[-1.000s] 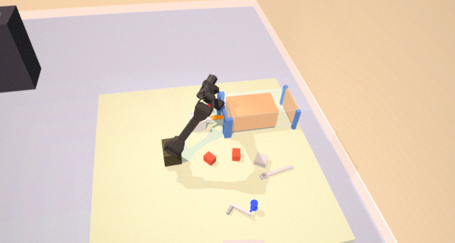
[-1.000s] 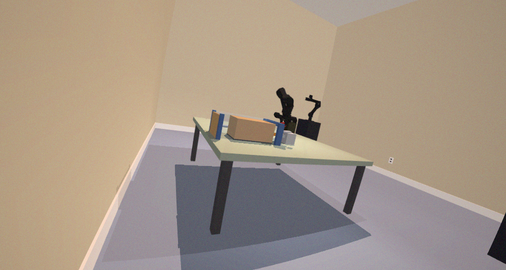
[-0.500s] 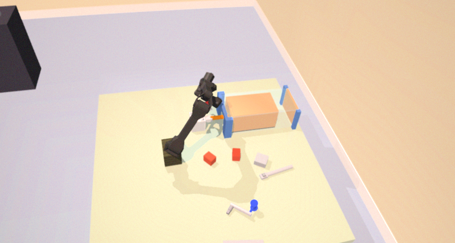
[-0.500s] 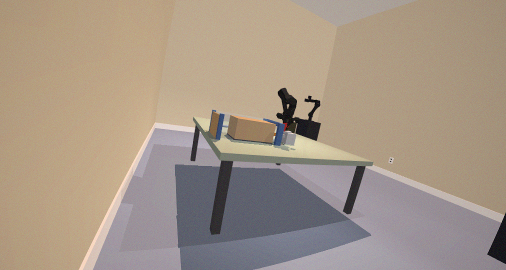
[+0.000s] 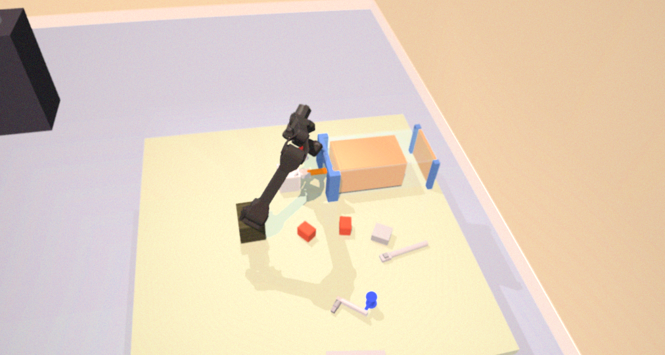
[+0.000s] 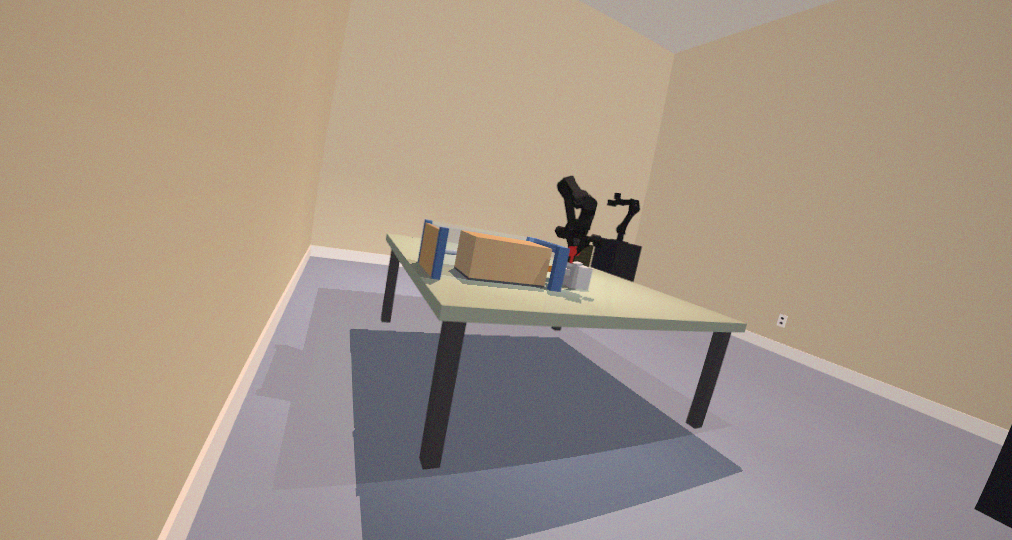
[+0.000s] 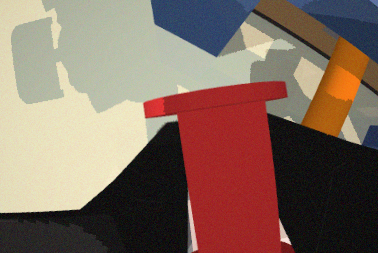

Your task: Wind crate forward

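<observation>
My gripper (image 5: 304, 149) (image 6: 572, 250) is shut on the red grip (image 7: 230, 169) of the winch handle, near the winch and the rack mouth. The grip's flanged end shows in the wrist view. The handle's key and the winch's top hole are hidden. The pale winch (image 5: 289, 183) (image 6: 582, 278) stands in front of the rack. An orange strap (image 5: 318, 171) (image 7: 340, 79) runs from it to the crate. The orange-brown crate (image 5: 367, 152) (image 6: 499, 260) sits flat, its front close behind the blue frame (image 5: 332, 187) (image 6: 558, 270) (image 7: 185, 1). I cannot tell whether they touch.
Two red blocks (image 5: 306, 231) (image 5: 345, 225), a grey block (image 5: 382, 233) and a pale bar tool (image 5: 409, 249) lie on the bench's near side. A pale bent tool (image 5: 352, 306) lies beside a blue knob (image 5: 371, 297). Clear panels and blue rear posts (image 5: 432, 174) (image 6: 439, 253) flank the crate.
</observation>
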Action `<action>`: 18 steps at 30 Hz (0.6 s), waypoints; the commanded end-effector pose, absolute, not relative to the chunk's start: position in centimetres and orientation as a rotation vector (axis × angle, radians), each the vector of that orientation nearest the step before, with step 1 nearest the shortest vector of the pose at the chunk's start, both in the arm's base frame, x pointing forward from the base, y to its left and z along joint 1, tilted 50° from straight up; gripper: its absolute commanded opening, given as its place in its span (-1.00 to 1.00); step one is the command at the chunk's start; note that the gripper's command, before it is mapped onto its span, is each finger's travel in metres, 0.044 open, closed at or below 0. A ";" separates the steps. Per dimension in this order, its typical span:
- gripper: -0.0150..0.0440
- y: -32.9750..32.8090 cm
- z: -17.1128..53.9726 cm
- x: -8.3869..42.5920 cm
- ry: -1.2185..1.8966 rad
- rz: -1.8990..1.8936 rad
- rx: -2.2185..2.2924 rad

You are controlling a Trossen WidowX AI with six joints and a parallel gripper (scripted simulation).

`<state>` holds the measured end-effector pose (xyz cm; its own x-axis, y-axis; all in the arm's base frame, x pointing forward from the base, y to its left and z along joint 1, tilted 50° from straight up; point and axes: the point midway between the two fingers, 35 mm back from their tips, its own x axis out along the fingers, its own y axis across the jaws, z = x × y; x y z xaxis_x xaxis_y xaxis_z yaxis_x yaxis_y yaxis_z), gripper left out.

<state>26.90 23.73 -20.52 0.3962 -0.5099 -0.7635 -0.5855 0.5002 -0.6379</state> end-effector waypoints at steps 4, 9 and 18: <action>-0.49 24.7 -21.8 25.0 1.264 0.104 -1.116; -0.49 25.0 -22.1 24.5 1.264 0.104 -1.116; -0.49 25.3 -22.5 23.8 1.265 0.105 -1.116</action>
<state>26.01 24.39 -21.29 0.4038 -0.5107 -0.7590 -0.5731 0.5055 -0.6450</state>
